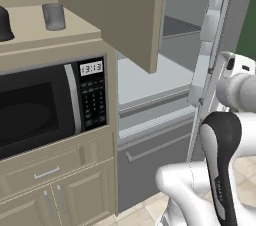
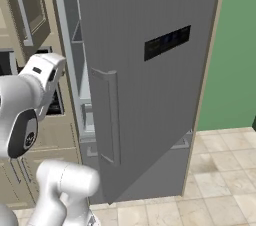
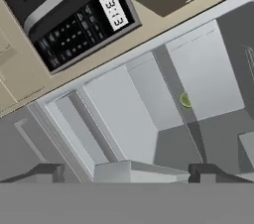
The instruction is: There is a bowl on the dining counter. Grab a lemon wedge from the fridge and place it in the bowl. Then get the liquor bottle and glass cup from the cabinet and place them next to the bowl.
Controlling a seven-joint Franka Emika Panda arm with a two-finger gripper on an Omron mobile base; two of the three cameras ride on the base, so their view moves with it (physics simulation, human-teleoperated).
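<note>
One small yellow-green lemon wedge (image 3: 185,99) lies on a pale grey fridge shelf (image 3: 124,119), seen from the hand view. One grey glass cup (image 1: 53,16) and one dark bottle (image 1: 5,24) stand on the tan cabinet shelf (image 1: 30,30) in the left base view. One black microwave (image 1: 47,105) sits below. Two-finger gripper (image 3: 126,171) spread wide, empty. The large grey fridge door (image 2: 150,70) swung open blocks the right base view.

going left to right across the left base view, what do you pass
dark bottle → glass cup → microwave keypad and clock → open cabinet door → fridge shelves → fridge door → robot arm
</note>
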